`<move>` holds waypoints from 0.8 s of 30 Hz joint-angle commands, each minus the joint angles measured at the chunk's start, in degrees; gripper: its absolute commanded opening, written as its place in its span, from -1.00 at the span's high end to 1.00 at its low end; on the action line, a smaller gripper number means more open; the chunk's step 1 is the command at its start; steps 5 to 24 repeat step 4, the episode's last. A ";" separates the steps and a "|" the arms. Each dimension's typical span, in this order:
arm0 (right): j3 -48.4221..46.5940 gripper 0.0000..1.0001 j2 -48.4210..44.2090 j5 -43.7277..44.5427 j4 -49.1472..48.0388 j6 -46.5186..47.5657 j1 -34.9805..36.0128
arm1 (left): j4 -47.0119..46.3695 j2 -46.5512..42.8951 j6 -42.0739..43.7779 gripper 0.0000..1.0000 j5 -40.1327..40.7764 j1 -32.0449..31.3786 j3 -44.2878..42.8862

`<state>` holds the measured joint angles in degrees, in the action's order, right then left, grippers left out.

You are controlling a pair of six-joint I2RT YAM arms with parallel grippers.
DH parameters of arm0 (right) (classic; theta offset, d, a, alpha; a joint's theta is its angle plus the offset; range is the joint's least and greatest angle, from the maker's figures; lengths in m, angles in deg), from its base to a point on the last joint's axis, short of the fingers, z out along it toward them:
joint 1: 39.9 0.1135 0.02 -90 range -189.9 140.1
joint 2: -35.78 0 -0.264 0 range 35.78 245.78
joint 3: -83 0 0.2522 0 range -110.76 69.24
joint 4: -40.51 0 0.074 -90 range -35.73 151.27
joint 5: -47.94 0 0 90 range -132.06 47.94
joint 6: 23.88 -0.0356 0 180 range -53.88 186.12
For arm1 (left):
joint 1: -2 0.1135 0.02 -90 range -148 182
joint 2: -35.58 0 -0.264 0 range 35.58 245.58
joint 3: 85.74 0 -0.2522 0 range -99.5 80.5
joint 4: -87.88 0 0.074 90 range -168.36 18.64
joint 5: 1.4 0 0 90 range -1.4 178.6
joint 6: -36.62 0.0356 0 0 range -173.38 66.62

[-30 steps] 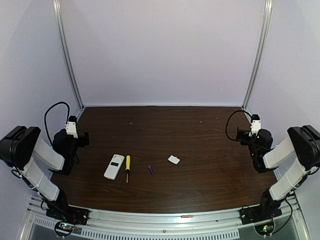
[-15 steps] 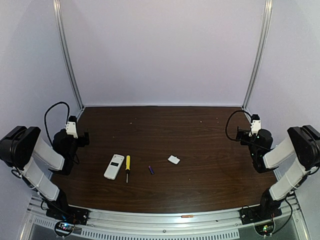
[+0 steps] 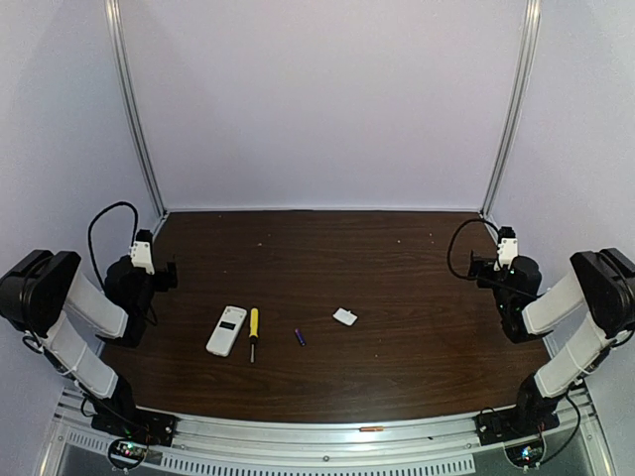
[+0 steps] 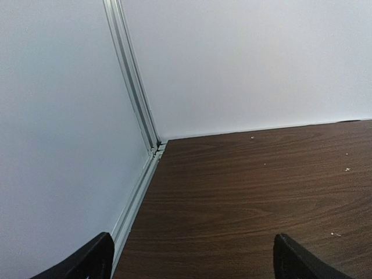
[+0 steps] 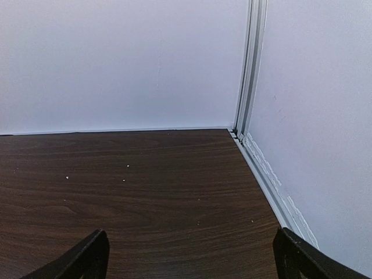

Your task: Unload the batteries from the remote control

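Observation:
The white remote control (image 3: 226, 330) lies flat on the dark wooden table (image 3: 397, 278), left of centre, its small dark window toward the far end. One blue-purple battery (image 3: 300, 337) rests on the table to its right, apart from it. My left gripper (image 3: 167, 275) is folded back at the table's left edge, well clear of the remote, open and empty (image 4: 192, 258). At the right edge my right gripper (image 3: 480, 268) is also drawn back, jaws wide apart with nothing between them (image 5: 192, 256). Neither wrist view shows the remote or the battery.
A yellow-handled screwdriver (image 3: 253, 331) lies between the remote and the battery. A small white lid piece (image 3: 345, 317) sits right of the battery. White walls and aluminium posts (image 3: 136, 109) close off the back and sides. Both wrist cameras face the far table corners.

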<state>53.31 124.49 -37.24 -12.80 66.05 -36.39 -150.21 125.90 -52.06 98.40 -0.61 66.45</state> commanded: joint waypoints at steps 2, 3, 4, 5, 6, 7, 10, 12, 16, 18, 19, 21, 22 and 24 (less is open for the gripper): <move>-0.72 -0.99 0.30 -0.53 0.20 0.08 -0.31 | -0.39 -0.24 -0.53 -0.95 -0.69 0.51 -0.57; -0.69 -0.99 0.25 -0.51 0.18 0.08 -0.34 | -0.38 -0.24 -0.53 -0.95 -0.72 0.51 -0.57; -0.69 -0.99 0.26 -0.58 0.04 0.08 -0.28 | -0.37 -0.24 -0.58 -0.95 -0.74 0.55 -0.62; -0.69 -0.99 0.26 -0.58 0.04 0.08 -0.28 | -0.37 -0.24 -0.58 -0.95 -0.74 0.55 -0.62; -0.69 -0.99 0.26 -0.58 0.04 0.08 -0.28 | -0.37 -0.24 -0.58 -0.95 -0.74 0.55 -0.62; -0.69 -0.99 0.26 -0.58 0.04 0.08 -0.28 | -0.37 -0.24 -0.58 -0.95 -0.74 0.55 -0.62; -0.69 -0.99 0.26 -0.58 0.04 0.08 -0.28 | -0.37 -0.24 -0.58 -0.95 -0.74 0.55 -0.62; -0.69 -0.99 0.26 -0.58 0.04 0.08 -0.28 | -0.37 -0.24 -0.58 -0.95 -0.74 0.55 -0.62; -0.69 -0.99 0.26 -0.58 0.04 0.08 -0.28 | -0.37 -0.24 -0.58 -0.95 -0.74 0.55 -0.62; -0.69 -0.99 0.26 -0.58 0.04 0.08 -0.28 | -0.37 -0.24 -0.58 -0.95 -0.74 0.55 -0.62; -0.69 -0.99 0.26 -0.58 0.04 0.08 -0.28 | -0.37 -0.24 -0.58 -0.95 -0.74 0.55 -0.62; -0.69 -0.99 0.26 -0.58 0.04 0.08 -0.28 | -0.37 -0.24 -0.58 -0.95 -0.74 0.55 -0.62; -0.69 -0.99 0.26 -0.58 0.04 0.08 -0.28 | -0.37 -0.24 -0.58 -0.95 -0.74 0.55 -0.62; -0.69 -0.99 0.26 -0.58 0.04 0.08 -0.28 | -0.37 -0.24 -0.58 -0.95 -0.74 0.55 -0.62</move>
